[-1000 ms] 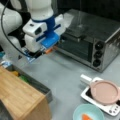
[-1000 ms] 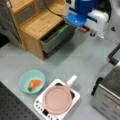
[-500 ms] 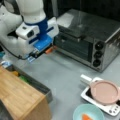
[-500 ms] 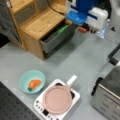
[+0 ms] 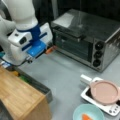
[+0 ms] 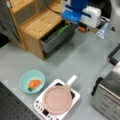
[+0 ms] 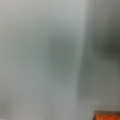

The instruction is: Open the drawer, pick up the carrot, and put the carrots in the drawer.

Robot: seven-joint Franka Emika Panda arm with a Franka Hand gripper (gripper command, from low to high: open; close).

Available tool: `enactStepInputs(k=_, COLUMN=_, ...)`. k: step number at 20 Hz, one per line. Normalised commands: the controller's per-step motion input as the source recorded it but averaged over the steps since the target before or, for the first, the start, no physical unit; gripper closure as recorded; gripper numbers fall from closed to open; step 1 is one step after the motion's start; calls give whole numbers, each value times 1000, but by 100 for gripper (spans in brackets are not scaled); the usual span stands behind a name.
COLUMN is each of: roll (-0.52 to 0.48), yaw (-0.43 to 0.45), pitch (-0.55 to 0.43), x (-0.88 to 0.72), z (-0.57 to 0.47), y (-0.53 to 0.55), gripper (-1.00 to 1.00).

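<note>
Stretching between the wooden cabinet [image 5: 20,97] and the toaster oven [image 5: 87,40] in a front view is a broad band of bare grey tabletop [image 5: 62,80]. The drawer [image 5: 37,86] stands pulled out along the cabinet's edge, with something green and something yellow just showing inside it. The gripper [image 5: 48,51] hangs near the oven's left corner, above the tabletop; an orange bit shows at its tip, but whether the jaws are closed cannot be told. At the bottom, a teal bowl [image 5: 87,113] holds the carrot [image 5: 86,117], beside a pink pan [image 5: 103,92] on a white hotplate [image 5: 110,108].

Seen in a front view from the opposite side, the drawer [image 6: 57,37] is open with a green vegetable [image 6: 61,29] lying in it. The gripper [image 6: 82,28] sits just past the drawer's far end. The carrot [image 6: 34,83] lies in the teal bowl [image 6: 32,81], well apart from the gripper, next to the hotplate [image 6: 57,100]. Open tabletop [image 6: 87,57] lies between.

The wrist view shows only blurred grey surface and an orange patch [image 7: 107,117] at the bottom right edge.
</note>
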Motion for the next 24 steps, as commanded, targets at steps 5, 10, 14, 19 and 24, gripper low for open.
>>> enactStepInputs(k=5, roll=-6, yaw=130, pitch=-84, x=58, z=-110, y=-280, gripper=-100)
enactStepInputs(k=10, roll=-24, yaw=116, pitch=-44, x=136, z=-128, y=-195, gripper=-100)
enactStepInputs(k=14, roll=-36, yaw=96, pitch=-1, x=158, z=-118, y=-155, gripper=-100)
enactStepInputs(k=19, roll=-32, yaw=82, pitch=24, x=155, z=-79, y=-148, gripper=-100)
enactStepInputs(k=24, roll=-27, yaw=83, pitch=41, x=123, z=30, y=-129, gripper=-100)
